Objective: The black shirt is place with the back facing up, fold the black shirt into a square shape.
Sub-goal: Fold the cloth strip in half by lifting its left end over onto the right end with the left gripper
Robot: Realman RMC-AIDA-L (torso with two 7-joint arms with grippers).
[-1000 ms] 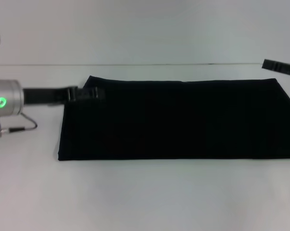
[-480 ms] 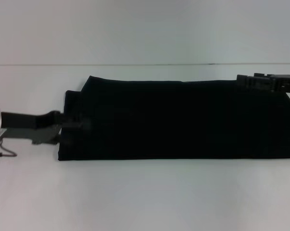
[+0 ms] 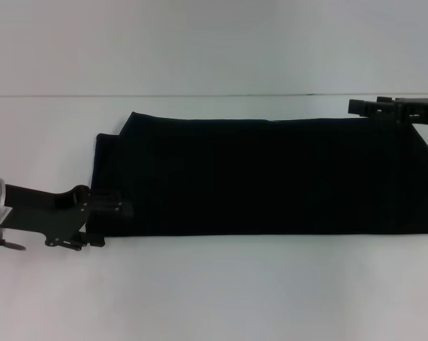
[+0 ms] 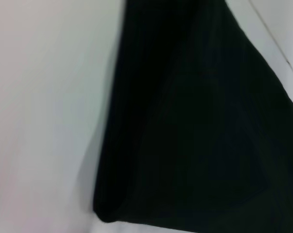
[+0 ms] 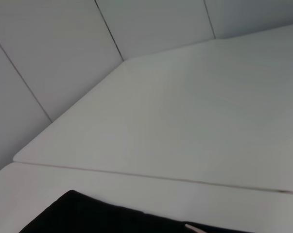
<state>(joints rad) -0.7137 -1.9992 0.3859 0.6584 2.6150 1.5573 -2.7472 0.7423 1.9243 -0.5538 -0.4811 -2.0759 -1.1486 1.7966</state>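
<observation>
The black shirt [image 3: 270, 177] lies flat on the white table as a long folded rectangle, with a narrower layer showing at its left end. My left gripper [image 3: 107, 224] sits at the shirt's near left corner, open, one finger over the cloth and the other just off its edge. My right gripper [image 3: 359, 108] is at the shirt's far right corner, raised over the back edge. The left wrist view shows only the shirt's [image 4: 195, 136] corner on the table. A strip of the shirt [image 5: 88, 216] shows in the right wrist view.
The white table [image 3: 214, 291] stretches bare in front of the shirt and to its left. Its far edge meets a pale panelled wall [image 5: 63, 63] well beyond the shirt.
My left gripper has moved from the shirt's far left corner along the left edge to its near left corner. My right gripper has come in from the right to the far right corner.
</observation>
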